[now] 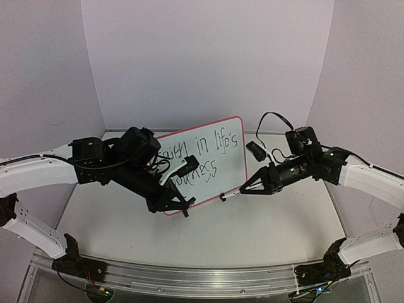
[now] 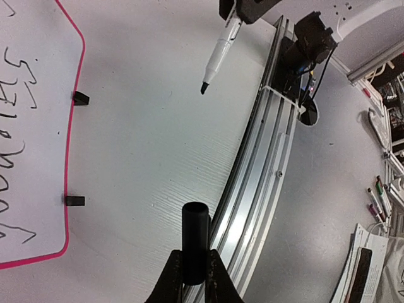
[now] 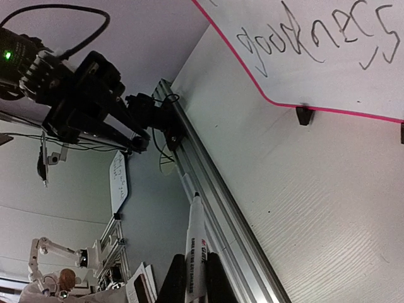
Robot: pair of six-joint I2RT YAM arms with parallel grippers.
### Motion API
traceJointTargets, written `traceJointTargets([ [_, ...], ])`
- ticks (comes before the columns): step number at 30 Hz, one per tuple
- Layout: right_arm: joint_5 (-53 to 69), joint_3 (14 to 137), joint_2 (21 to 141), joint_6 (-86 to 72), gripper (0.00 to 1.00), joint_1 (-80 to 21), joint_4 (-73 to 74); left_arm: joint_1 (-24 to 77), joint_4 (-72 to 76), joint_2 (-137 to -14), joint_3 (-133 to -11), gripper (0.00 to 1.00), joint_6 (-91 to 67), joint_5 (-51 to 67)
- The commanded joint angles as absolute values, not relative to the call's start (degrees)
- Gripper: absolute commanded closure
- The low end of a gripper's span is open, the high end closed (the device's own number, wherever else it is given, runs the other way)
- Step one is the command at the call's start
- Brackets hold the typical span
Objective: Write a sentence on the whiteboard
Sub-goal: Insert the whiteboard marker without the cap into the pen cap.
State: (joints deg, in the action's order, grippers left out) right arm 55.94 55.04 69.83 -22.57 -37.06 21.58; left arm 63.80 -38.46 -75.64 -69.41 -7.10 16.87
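The large white rounded-corner whiteboard (image 1: 228, 172) with a thin pink-red frame stands on two small black clip feet (image 2: 80, 98) at the far middle of the white table (image 1: 265, 233). It sits between the two arms, and black handwriting covers it. The left gripper (image 2: 194, 265), near the board's left lower corner, is clamped on a short black cylinder (image 2: 194, 237). The right gripper (image 3: 194, 278), just right of the board, pinches a white-barrelled marker (image 3: 196, 243), whose black tip hangs clear of the board.

Whiteboard (image 1: 218, 154) — pink-framed, black-scrawled
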Motion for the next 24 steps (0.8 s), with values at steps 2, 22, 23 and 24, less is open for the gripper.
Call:
traceJointTargets([
  [2,68.54,57.64,71.75,-22.24,1.0,-37.55,20.55,64.6,-33.82,-76.87,-70.34,1.0,-1.73,19.76],
  [22,71.71,61.46,79.78,-20.67,1.0,-39.88,20.41,64.85,-33.8,-82.77,-72.79,1.0,4.75,28.4],
  [23,71.57,61.51,79.99,-20.59,1.0,-39.92,20.39,64.85,-33.47,-82.91,-72.79,1.0,4.81,28.73],
  [24,71.48,61.57,80.18,-20.56,1.0,-39.91,20.39,64.86,-33.25,-83.11,-72.8,1.0,4.77,28.99],
])
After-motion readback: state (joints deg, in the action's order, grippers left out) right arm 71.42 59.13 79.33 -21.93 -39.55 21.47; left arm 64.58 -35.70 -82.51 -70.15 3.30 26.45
